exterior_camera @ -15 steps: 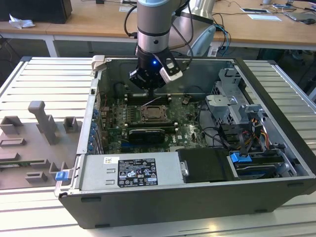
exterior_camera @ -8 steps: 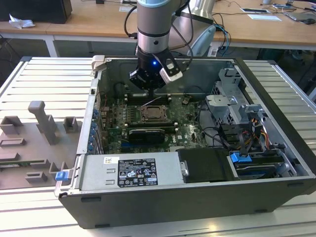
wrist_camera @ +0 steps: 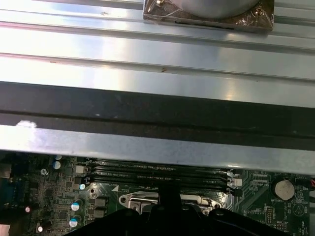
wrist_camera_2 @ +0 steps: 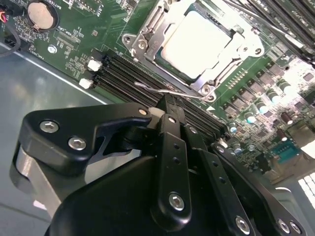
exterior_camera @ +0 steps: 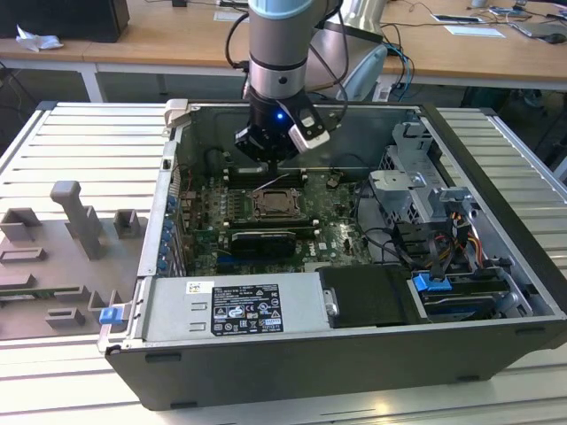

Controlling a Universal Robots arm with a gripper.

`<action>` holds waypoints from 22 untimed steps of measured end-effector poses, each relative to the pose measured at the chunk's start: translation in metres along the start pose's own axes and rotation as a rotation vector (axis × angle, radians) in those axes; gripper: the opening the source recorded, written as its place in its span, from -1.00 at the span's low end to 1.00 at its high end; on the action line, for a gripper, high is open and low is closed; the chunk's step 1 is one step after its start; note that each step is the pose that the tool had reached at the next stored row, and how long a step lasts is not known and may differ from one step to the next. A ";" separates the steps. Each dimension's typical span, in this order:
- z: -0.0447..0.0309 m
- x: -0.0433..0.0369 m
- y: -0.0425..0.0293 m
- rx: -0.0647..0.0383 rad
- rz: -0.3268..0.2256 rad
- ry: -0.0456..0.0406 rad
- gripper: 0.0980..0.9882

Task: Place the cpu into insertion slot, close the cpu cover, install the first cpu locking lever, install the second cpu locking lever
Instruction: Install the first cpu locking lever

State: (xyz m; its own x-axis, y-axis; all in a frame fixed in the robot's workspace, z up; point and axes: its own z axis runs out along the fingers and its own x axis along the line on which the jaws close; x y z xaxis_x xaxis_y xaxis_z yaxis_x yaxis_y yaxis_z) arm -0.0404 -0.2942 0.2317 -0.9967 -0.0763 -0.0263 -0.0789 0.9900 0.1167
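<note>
Beside cpu (wrist_camera_2: 194, 42), memory slots (wrist_camera_2: 123, 73); coin battery (wrist_camera_2: 42, 14)

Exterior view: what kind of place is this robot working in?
Probably a robotics lab or workshop. An opened computer case lies on a ribbed metal table under the robot arm, and wooden desks stand behind it.

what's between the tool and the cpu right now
In the second wrist view, a thin metal lever and the near edge of the cover frame lie between the tool and the cpu; black memory slots run beneath the lever.
</note>
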 end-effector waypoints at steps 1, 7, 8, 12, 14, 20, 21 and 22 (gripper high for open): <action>0.0009 -0.0009 0.0001 0.000 0.000 0.0001 -0.98; 0.0068 -0.0054 0.0010 -0.004 0.000 -0.0004 -0.98; 0.0075 -0.0061 0.0012 -0.004 0.000 -0.0004 -0.98; 0.0103 -0.0089 0.0016 -0.005 0.000 -0.0005 -0.98; 0.0120 -0.0117 0.0013 -0.004 0.000 -0.0004 -0.98; 0.0182 -0.0163 0.0003 -0.004 0.003 -0.0007 -0.98; 0.0188 -0.0167 0.0002 -0.004 0.004 -0.0009 -0.98; 0.0194 -0.0174 0.0001 -0.004 0.006 -0.0011 -0.98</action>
State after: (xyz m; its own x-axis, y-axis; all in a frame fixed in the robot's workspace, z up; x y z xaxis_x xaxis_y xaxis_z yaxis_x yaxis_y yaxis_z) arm -0.0228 -0.2905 0.2129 -0.9972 -0.0705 -0.0267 -0.0732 0.9899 0.1211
